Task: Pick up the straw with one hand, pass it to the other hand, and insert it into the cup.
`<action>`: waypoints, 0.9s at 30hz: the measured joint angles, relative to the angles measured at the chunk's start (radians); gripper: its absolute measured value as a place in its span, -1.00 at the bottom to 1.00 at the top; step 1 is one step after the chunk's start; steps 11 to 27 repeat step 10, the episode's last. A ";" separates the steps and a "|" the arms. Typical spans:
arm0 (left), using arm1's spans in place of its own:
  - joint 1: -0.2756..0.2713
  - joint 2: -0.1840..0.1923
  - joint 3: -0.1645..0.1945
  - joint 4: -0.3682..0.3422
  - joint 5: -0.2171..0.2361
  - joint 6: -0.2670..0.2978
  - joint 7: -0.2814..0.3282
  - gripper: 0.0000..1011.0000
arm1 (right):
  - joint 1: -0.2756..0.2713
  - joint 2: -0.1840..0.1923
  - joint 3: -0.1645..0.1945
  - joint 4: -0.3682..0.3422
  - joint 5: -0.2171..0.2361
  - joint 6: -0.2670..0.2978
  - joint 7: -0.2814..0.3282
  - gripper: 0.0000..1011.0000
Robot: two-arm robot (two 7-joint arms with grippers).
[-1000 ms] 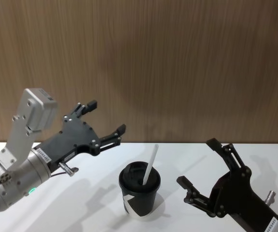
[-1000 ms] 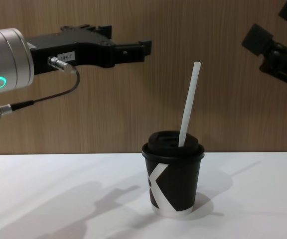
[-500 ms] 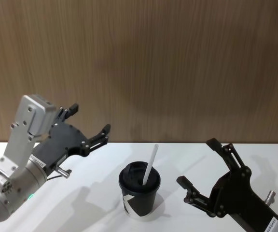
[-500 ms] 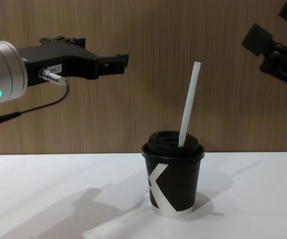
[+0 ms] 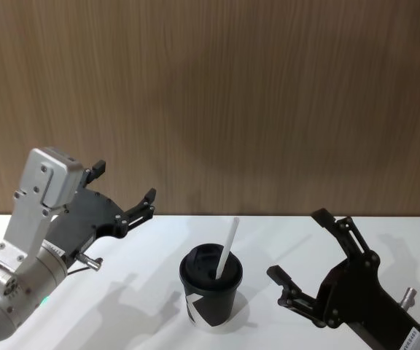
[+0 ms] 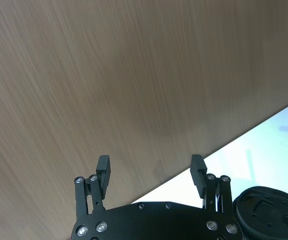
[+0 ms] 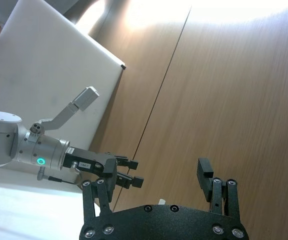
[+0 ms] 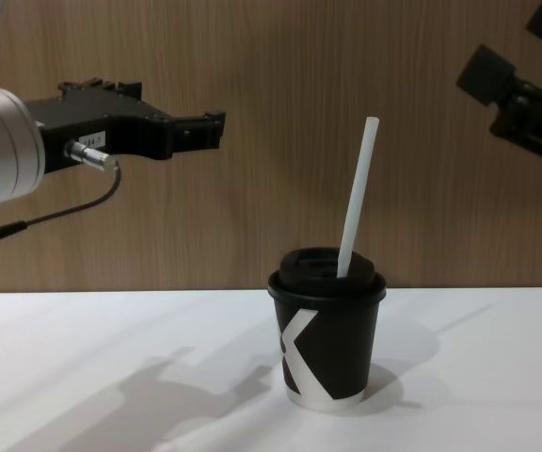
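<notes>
Insertion judged done, with the straw (image 8: 357, 198) standing tilted in the lidded cup (image 8: 327, 337) on the table (image 8: 111, 358), left hand (image 5: 122, 191) and right hand (image 5: 297, 244) both spread, empty, apart; next, parking only.

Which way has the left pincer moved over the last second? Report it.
Yes: the left pincer, open, has drawn back leftward, away from the cup, which stayed put with the straw in it.

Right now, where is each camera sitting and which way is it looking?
Head: high up, looking down at the cup, straw, left claw and right claw.
Chest: low, looking sideways across the table; left claw reaches in.
Left wrist: looks past its open fingers at the wall.
Right wrist: looks across at the left claw.
Head and chest share the cup.
</notes>
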 joint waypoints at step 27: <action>0.006 -0.003 -0.003 -0.003 0.008 0.008 0.015 0.98 | 0.000 0.000 0.000 0.000 0.000 0.000 0.000 0.98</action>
